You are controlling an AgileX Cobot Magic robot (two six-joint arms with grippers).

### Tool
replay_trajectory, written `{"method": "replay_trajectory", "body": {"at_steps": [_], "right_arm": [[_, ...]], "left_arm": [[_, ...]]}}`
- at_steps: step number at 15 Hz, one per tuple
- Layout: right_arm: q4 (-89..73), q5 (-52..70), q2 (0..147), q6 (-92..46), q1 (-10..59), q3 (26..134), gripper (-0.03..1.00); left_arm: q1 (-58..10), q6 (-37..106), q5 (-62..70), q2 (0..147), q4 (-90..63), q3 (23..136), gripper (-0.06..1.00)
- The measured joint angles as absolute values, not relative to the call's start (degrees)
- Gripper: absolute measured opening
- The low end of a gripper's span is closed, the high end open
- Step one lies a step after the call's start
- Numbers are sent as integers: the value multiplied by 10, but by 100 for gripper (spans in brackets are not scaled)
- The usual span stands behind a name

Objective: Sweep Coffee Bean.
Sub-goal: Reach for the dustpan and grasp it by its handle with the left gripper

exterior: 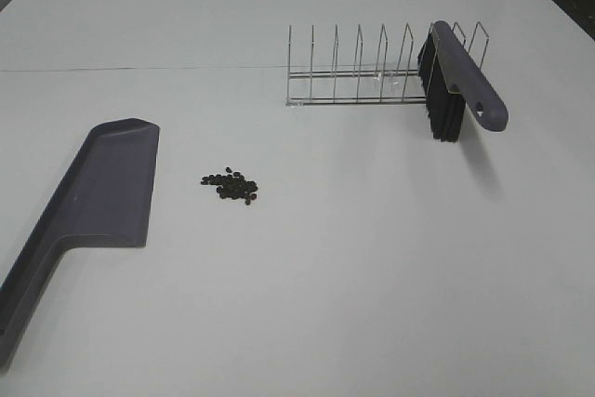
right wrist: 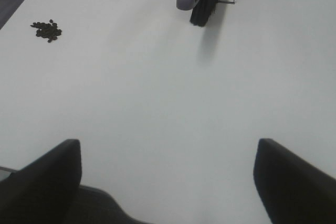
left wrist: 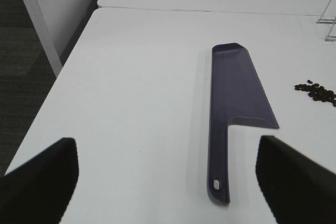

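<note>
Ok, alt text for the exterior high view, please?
A small pile of dark coffee beans lies on a white table, right of a flat grey plastic dustpan; a grey black-bristled brush leans in a wire rack behind.

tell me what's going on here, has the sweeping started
Not yet. Nothing is held: the left gripper and right gripper are both open and apart from everything. The beans sit in a small pile on the table, just beside the dustpan, which lies flat. The brush is propped in the wire rack, bristles down. The left wrist view looks along the dustpan's handle; the right looks over bare table toward the brush.
</note>
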State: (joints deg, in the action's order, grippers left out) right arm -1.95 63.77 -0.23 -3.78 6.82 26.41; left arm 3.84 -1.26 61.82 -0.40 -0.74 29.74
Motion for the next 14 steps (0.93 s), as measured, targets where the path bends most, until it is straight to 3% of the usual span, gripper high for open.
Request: {"method": "replay_trajectory", "body": {"at_steps": [14], "right_arm": [[-19, 638, -2, -38, 68, 264, 75]], "left_arm": [[38, -12, 618, 15, -7, 297, 81]]}}
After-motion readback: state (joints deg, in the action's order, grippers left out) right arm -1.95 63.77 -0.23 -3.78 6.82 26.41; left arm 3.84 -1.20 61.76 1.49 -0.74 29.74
